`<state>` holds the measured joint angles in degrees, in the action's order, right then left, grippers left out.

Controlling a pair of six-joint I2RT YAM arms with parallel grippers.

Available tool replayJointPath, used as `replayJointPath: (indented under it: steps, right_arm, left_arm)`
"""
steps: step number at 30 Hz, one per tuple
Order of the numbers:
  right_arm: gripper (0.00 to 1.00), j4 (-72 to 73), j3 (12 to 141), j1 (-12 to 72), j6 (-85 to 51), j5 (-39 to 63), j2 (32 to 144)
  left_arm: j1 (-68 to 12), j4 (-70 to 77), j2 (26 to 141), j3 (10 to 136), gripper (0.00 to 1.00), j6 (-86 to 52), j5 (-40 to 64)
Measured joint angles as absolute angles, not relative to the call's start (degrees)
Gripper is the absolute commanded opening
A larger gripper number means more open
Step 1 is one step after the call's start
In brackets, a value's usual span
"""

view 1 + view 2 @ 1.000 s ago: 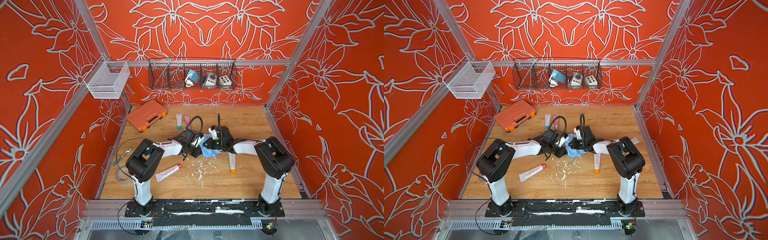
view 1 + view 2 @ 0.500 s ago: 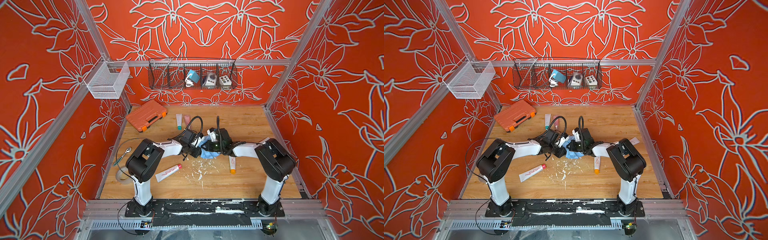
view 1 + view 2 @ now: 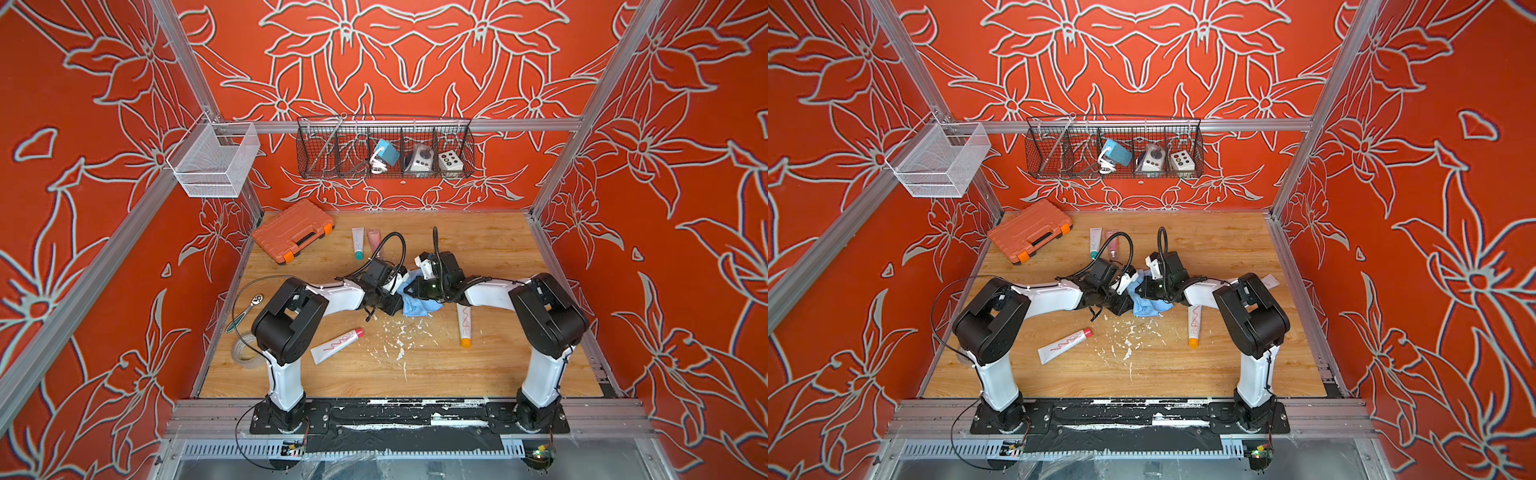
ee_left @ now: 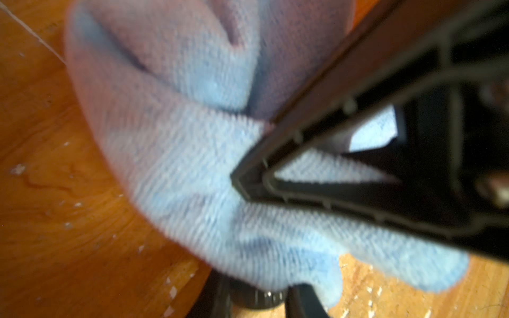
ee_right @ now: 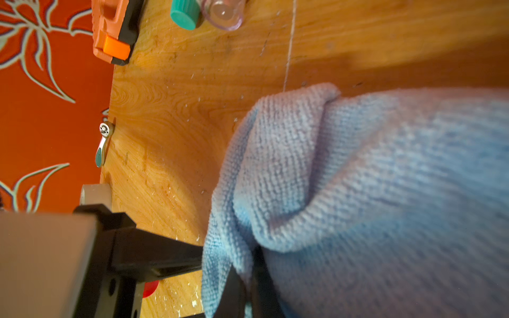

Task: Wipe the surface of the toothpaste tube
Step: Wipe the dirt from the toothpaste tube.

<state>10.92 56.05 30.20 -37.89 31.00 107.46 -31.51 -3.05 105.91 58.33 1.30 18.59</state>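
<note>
Near rail: both arm bases, with your arms folded in toward the middle of the bench (image 3: 478,374)
Near left, a tape roll (image 3: 241,359) sits at the bench edge, partly behind the left arm. A ratchet (image 3: 246,311) lies just beyond it
The red-capped tube (image 3: 336,345) lies flat, near and left of centre, cap pointing far-right, well apart from both claws
White flecks (image 3: 399,338) are scattered on the wood between it and the orange-capped tube (image 3: 464,324). That one lies flat right of centre, cap toward the near edge, far end under your right forearm
Mid-bench, your left claw (image 3: 390,306) and right claw (image 3: 416,289) come together at a bunched blue cloth (image 3: 419,306)
The right claw is pinching the cloth: its wrist view shows the fingers (image 5: 232,291) pressed together on a fold
The left claw is held slightly open. Cloth fills its wrist view, and it's pinching that too
You can't tell whether a tube sits under the cloth, since every view has that spot covered
Beyond the claws, a teal-capped tube (image 3: 357,243) and a pink tube (image 3: 373,237) lie side by side, caps toward the near side
An orange case (image 3: 293,230) sits in the far-left corner
On the back wall, a black wire basket (image 3: 316,160) holds a blue item and two white boxes. A white mesh basket (image 3: 208,166) hangs on the left rail
</note>
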Motion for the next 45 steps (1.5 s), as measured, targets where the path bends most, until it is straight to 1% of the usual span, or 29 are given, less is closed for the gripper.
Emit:
replayJointPath:
  steps: [14, 26, 34, 45]
  right_arm:
    - [0.00, 9.34, 58.02, 22.76, -35.16, 31.11, 109.58]
    - [0.00, 6.83, 60.25, 20.10, -32.95, 30.46, 110.96]
    - [0.00, 6.81, 60.18, 19.92, -32.91, 30.68, 110.98]
    - [0.00, 11.46, 55.46, 23.05, -33.82, 29.54, 108.40]
  left_arm:
    - [-31.51, -2.81, 105.91, 58.33, 0.12, 1.30, 18.68]
    - [-31.51, -2.66, 105.71, 58.33, 0.12, 1.30, 18.68]
    - [-31.55, -2.50, 105.69, 58.33, 0.12, 1.30, 18.68]
    - [-31.55, -3.49, 105.69, 58.33, 0.12, 1.32, 18.74]
